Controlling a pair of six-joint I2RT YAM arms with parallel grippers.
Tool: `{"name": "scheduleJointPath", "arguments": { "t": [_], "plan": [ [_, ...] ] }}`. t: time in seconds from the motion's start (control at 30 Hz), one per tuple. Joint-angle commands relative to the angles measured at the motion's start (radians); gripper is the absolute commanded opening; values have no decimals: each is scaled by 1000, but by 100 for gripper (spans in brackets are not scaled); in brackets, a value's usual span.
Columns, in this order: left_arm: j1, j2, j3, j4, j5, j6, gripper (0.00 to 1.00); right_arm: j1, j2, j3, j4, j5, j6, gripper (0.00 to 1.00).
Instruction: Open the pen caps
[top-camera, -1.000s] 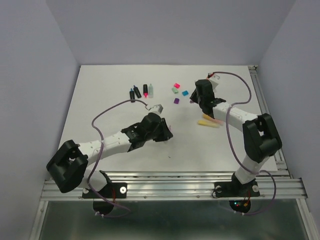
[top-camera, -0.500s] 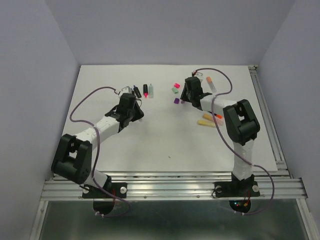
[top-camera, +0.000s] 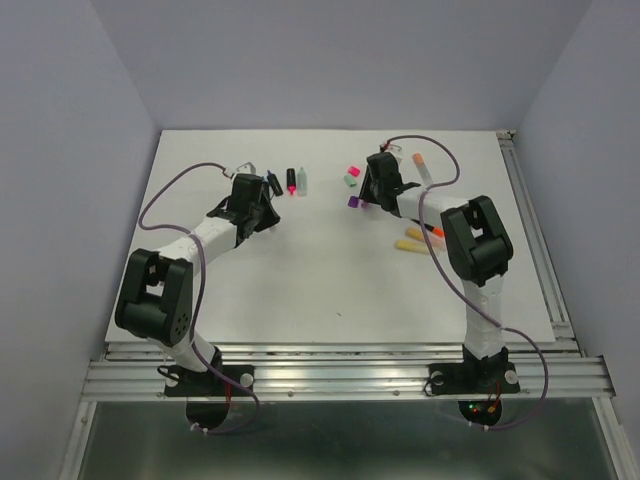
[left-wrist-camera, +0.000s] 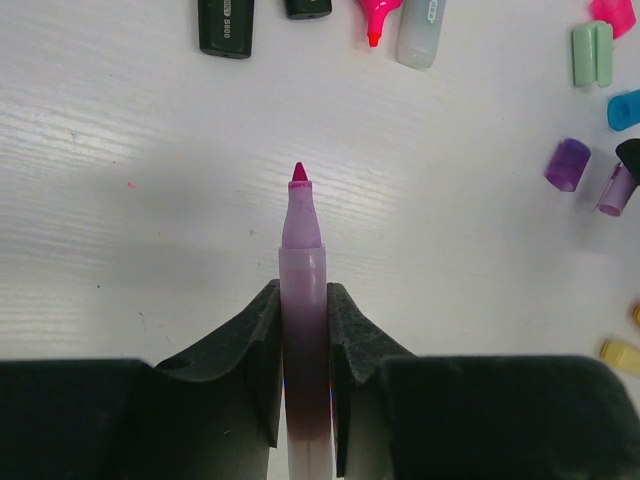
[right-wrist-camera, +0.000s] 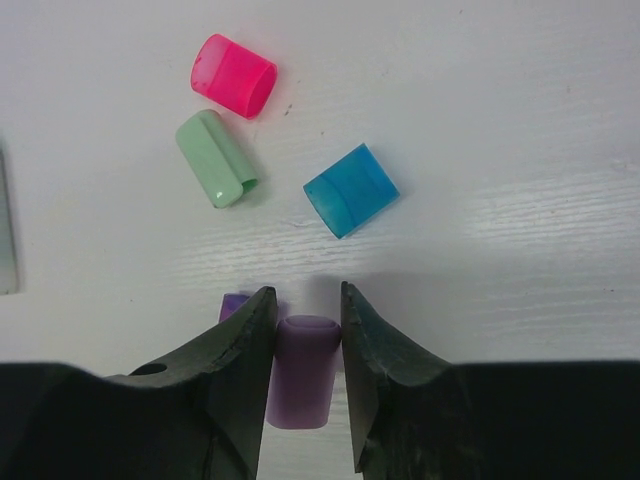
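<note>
The left gripper (left-wrist-camera: 303, 300) is clamped on a purple pen (left-wrist-camera: 303, 250), whose bare pink tip points straight ahead of the fingers. The right gripper (right-wrist-camera: 305, 315) is letting go of a lilac cap (right-wrist-camera: 300, 375). Ahead of it lie a blue cap (right-wrist-camera: 351, 190) to the right, and a green cap (right-wrist-camera: 216, 158) and a pink cap (right-wrist-camera: 234, 76) to the left.

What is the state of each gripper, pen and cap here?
left gripper, shut on purple pen
purple pen, uncapped, tip bare
right gripper, opening around lilac cap
lilac cap, being released, off pen
pink cap, lying loose
green cap, lying loose
blue cap, lying loose
</note>
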Motion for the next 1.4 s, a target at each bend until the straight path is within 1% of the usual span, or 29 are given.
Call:
{"name": "scheduleJointPath", "arguments": {
  "t": [0.0,0.07,0.1,0.2,0.3,0.33,0.4,0.43,0.5,0.57,0.6,0.63,0.67,0.7,0.73,0.8,0.83,0.9,0.93,1.03,1.1,1.2,1.23,1.33,1.37],
  "plan": [
    [23,-8,36,3,15,31,0,3,2,77,-4,-9,-6,43],
    [27,-13,34,3,20,31,0,2,-13,79,-4,-1,-10,49],
    [27,-14,31,3,22,31,0,2,-22,80,-31,0,-12,50],
    [29,-28,11,9,22,31,0,3,-56,80,-54,14,-21,61],
    [29,-41,2,11,20,26,0,3,-117,61,-68,13,-29,66],
    [30,-50,-3,9,22,25,0,3,-143,30,-71,5,-35,74],
    [32,-57,-6,11,20,26,0,3,-231,-25,-67,2,-36,97],
    [32,-61,-6,12,20,26,0,3,-264,-54,-60,10,-24,100],
    [33,-64,-9,14,14,35,0,3,-342,-183,-39,10,-16,100],
    [36,-61,-9,17,-1,35,0,5,-470,-296,14,0,-4,100],
    [43,-57,-7,19,-1,35,0,3,-511,-411,24,-3,4,100],
    [46,-47,-1,19,0,37,0,9,-597,-464,35,-1,28,100],
    [49,-41,2,20,5,38,0,12,-639,-514,33,0,45,100],
    [55,-27,6,20,8,42,0,12,-678,-626,33,-4,65,100],
    [56,-22,16,26,6,45,0,15,-767,-677,35,-10,106,100],
    [63,-8,31,23,2,46,0,14,-853,-787,44,-9,152,100],
    [72,4,45,20,8,46,0,16,-927,-881,53,-4,186,100],
    [79,27,60,22,8,48,0,16,-993,-944,61,5,188,100],
    [82,34,78,23,6,51,0,16,-1015,-944,50,16,166,100],
    [95,83,115,23,0,68,0,16,-1075,-923,-3,42,171,100],
    [118,113,157,17,8,75,0,16,-1107,-930,-4,28,175,100],
    [158,206,222,6,-8,88,0,16,-1148,-949,4,-4,182,100],
    [171,229,274,-6,-5,97,0,16,-1156,-949,0,-13,195,100],
    [213,309,360,-46,22,129,0,16,-1188,-950,-4,-42,197,100],
    [225,327,379,-53,50,143,0,16,-1196,-949,-4,-42,200,100]
  ]
}}
